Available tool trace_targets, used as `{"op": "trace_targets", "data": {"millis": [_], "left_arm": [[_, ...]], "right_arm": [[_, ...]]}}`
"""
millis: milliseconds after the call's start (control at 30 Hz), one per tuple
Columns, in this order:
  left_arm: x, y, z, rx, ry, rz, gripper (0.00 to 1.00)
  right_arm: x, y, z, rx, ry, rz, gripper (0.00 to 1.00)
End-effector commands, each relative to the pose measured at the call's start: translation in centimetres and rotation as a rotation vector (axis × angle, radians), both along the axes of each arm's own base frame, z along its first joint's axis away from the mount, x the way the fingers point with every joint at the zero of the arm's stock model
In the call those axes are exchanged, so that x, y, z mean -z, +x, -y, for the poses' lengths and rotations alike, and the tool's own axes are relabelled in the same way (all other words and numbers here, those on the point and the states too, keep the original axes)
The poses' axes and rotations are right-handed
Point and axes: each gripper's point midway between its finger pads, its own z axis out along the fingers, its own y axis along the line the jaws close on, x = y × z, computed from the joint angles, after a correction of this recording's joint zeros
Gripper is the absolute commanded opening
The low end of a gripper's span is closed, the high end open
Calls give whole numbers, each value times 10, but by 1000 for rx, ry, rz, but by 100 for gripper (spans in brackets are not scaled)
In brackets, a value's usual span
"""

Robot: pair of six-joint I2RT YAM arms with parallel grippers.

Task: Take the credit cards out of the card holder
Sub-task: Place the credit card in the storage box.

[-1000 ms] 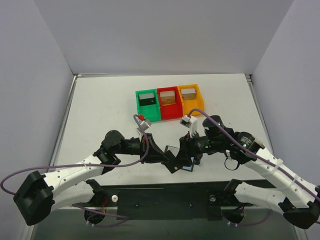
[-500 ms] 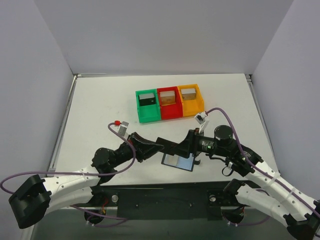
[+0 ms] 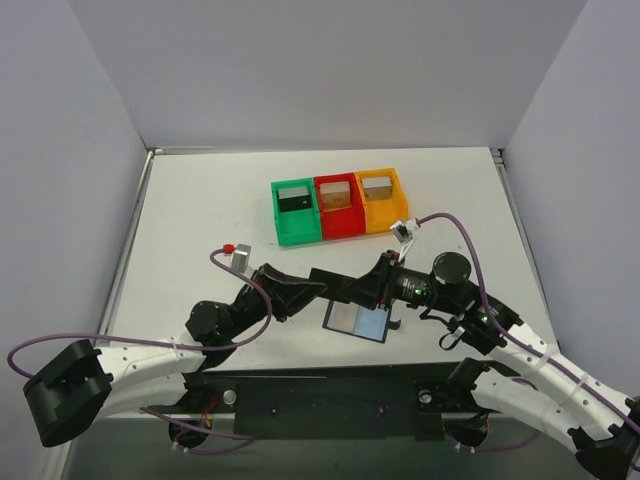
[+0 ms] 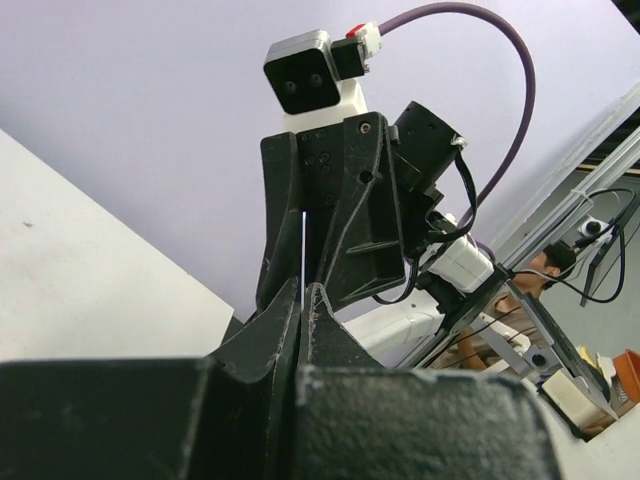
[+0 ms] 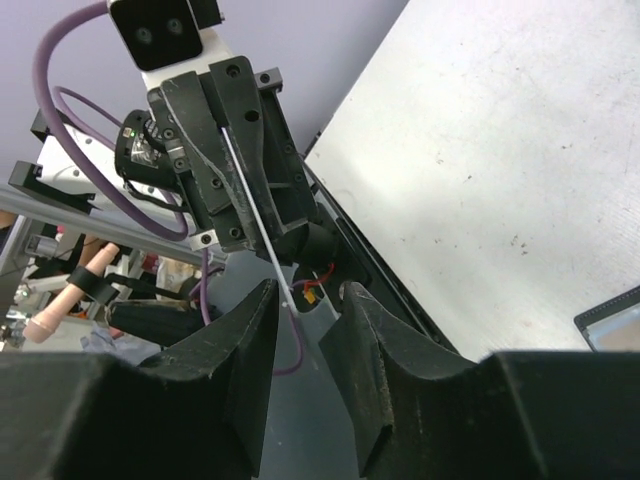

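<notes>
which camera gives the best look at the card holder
The top external view: it shows the card holder nearly whole, lying open and flat. The right wrist view catches only one dark-edged corner of it at the frame's right edge. The left wrist view does not show it.

Three small plastic bins stand in a row on the far middle of the white table [image 3: 200, 220], pressed side by side. The green bin [image 3: 295, 214] is on the left, the red bin [image 3: 338, 208] in the middle and the orange bin [image 3: 381, 200] on the right. Each has something lying inside: dark under a pale strip in the green one, brownish in the red, tan in the orange; I cannot make out what these are. A metal rail [image 3: 130, 240] runs along the table's left edge. Plain pale walls close it in: the back wall [image 3: 330, 70], left wall [image 3: 60, 180] and right wall [image 3: 590, 130]. Up close, the tabletop carries small dark specks [image 5: 518, 240].
</notes>
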Motion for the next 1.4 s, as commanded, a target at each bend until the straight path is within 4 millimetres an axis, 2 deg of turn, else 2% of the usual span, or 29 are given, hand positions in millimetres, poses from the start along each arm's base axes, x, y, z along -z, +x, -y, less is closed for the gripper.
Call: {"op": "trace_targets", "data": {"millis": [0, 100, 267, 400, 433, 467, 533, 567, 600, 633, 667, 700, 733, 767, 833, 867, 900, 933, 967, 1000, 1033, 1067, 1100, 1133, 1167, 1200, 1233, 1267, 1367], "left_arm": [[-30, -6, -15, -7, -145, 39, 0], [-30, -4, -14, -5, -153, 28, 0], [-29, -5, -8, 21, -135, 20, 0], [-32, -5, -6, 26, -128, 25, 1], [-30, -5, -5, 31, -111, 28, 23], [-30, -4, -5, 34, -105, 29, 38], [-28, 3, -12, 39, -82, 14, 78], [-27, 8, -21, 30, -57, 20, 79], [-31, 12, -29, 18, -58, 19, 79], [-26, 22, -38, 2, 1, 20, 80], [-36, 23, -42, 2, 32, 56, 80], [-31, 27, -48, 12, 118, 67, 81], [-47, 24, -48, 18, 162, 153, 83], [-32, 18, -43, 106, 255, 140, 84], [-48, 3, -34, 236, 337, 229, 84], [-39, -7, -29, 342, 379, 227, 83], [-49, -12, -27, 376, 381, 261, 81], [-39, -17, -23, 453, 411, 243, 75], [-43, -21, -21, 480, 419, 262, 73], [-34, -30, -16, 548, 445, 258, 68], [-37, -35, -12, 559, 452, 325, 67], [-27, -45, -7, 611, 486, 293, 67], [-29, -47, -3, 605, 507, 365, 66], [-17, -57, 3, 646, 556, 323, 67], [-17, -57, 5, 640, 586, 374, 67], [-4, -63, 9, 680, 637, 311, 67], [-8, -64, 11, 683, 640, 343, 68], [-2, -66, 14, 706, 663, 316, 68], [-2, -65, 18, 712, 669, 327, 67]], "right_arm": [[-27, -3, -5, -28, 101, 66, 27], [-30, -4, -6, -38, 101, 69, 21], [-29, -6, -4, -44, 84, 77, 1], [-28, -8, -2, -47, 72, 84, 0], [-28, -10, -1, -50, 68, 88, 0], [-30, -10, 1, -50, 58, 108, 0], [-33, -14, 6, -61, 31, 139, 0], [-28, -19, 7, -89, 5, 127, 0], [-33, -20, 10, -95, -9, 158, 0], [-24, -24, 12, -112, -49, 133, 0], [-29, -26, 12, -135, -50, 171, 0], [-23, -34, 14, -171, -84, 134, 0], [-17, -36, 16, -193, -118, 144, 0], [-15, -43, 16, -235, -128, 136, 0], [-11, -53, 19, -297, -168, 142, 0], [-9, -56, 20, -322, -177, 129, 0], [-14, -61, 21, -356, -179, 149, 0], [-9, -68, 22, -392, -199, 118, 0], [-15, -71, 22, -416, -198, 147, 0], [-8, -74, 25, -430, -235, 113, 0], [-13, -75, 25, -439, -242, 144, 0], [-10, -76, 27, -440, -260, 127, 0], [-13, -76, 28, -442, -264, 147, 0], [-11, -76, 30, -439, -283, 139, 0], [-12, -75, 30, -438, -289, 144, 0], [-10, -75, 31, -441, -303, 139, 0], [-12, -74, 31, -436, -304, 143, 0], [-12, -73, 30, -437, -306, 143, 0], [-10, -74, 28, -448, -311, 143, 0]]}}
